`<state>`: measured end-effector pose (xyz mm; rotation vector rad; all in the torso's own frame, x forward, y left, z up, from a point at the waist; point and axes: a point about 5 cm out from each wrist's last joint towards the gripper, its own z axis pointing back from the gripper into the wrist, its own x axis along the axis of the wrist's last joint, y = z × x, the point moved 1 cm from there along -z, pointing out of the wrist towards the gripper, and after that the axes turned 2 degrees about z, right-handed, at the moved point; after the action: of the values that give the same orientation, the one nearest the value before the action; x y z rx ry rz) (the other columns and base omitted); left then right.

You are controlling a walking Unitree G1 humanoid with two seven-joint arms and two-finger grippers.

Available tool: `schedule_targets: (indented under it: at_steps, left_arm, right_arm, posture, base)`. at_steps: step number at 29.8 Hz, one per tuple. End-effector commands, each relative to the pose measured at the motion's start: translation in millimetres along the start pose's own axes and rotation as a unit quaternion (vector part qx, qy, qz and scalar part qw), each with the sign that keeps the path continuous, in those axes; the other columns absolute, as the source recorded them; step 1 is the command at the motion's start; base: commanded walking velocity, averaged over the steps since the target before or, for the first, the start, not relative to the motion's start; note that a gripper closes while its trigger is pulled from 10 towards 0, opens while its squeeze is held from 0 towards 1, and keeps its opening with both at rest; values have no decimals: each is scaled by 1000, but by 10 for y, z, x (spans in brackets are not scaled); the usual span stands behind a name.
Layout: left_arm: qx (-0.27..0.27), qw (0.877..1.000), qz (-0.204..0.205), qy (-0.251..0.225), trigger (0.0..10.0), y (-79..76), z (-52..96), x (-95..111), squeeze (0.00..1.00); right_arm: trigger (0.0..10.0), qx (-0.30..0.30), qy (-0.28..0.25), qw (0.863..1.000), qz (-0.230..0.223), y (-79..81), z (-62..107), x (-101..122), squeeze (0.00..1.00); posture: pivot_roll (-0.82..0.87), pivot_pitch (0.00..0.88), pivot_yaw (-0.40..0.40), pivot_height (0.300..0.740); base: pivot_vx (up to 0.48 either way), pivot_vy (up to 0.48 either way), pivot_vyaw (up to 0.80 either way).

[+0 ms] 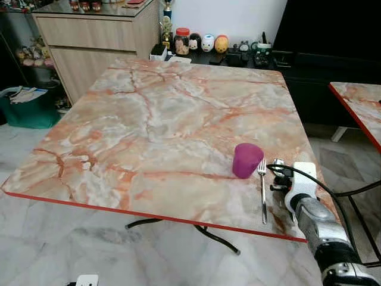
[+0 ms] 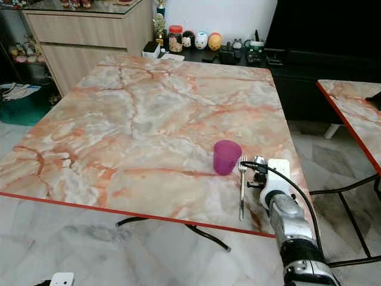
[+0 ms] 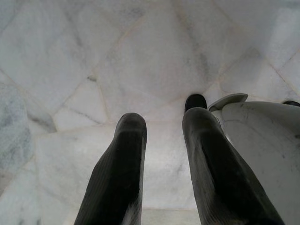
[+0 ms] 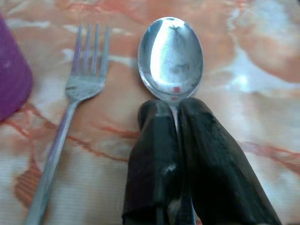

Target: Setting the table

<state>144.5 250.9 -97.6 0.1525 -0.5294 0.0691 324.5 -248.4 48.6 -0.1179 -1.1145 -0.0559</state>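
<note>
Right gripper (image 4: 176, 110), arm reaching low over the table (image 1: 166, 119), pinches a spoon (image 4: 170, 58) beside the fork (image 4: 70, 112).

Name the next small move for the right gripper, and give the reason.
Probably lift the spoon. The right gripper is shut on the spoon, which sits just over the table, beside the fork and roughly parallel to it, near the purple cup. Contact with the table is unclear.
</note>
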Motion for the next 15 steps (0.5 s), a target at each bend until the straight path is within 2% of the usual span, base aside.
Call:
schedule_targets:
  at_steps: [1, 3, 5, 8, 11, 15]
  left_arm:
    - [2, 1000, -4, 12, 10000, 29, 7, -41, 0]
    - [2, 1000, -7, 14, 10000, 31, 8, -47, 0]
    - [2, 1000, -6, 15, 10000, 31, 9, -53, 0]
    - [2, 1000, -5, 16, 10000, 31, 10, -58, 0]
    - [3, 1000, -2, 15, 10000, 31, 12, -67, 0]
    - [5, 1000, -5, 16, 10000, 37, 13, -69, 0]
  right_arm:
    - [10000, -24, -38, 999, -9, -78, 50, 75, 0]
    - [10000, -29, -94, 995, 0, -84, 127, 216, 0]
    - [10000, -34, -122, 992, 11, -84, 196, 278, 0]
    - [10000, -45, -137, 989, 16, -104, 255, 295, 0]
    - [10000, -63, -215, 974, 18, -77, 545, 405, 0]
    - [10000, -49, -283, 957, 38, 70, 758, 570, 0]
  posture:
    - [95, 0, -41, 715]
    - [93, 0, -43, 715]
    - [93, 0, -43, 715]
    - [89, 0, -44, 715]
    - [86, 0, -45, 715]
    - [74, 0, -42, 715]
  base:
    - [0, 0, 0]
    - [0, 0, 0]
    - [0, 0, 0]
    - [0, 0, 0]
    - [0, 0, 0]
    - [0, 0, 0]
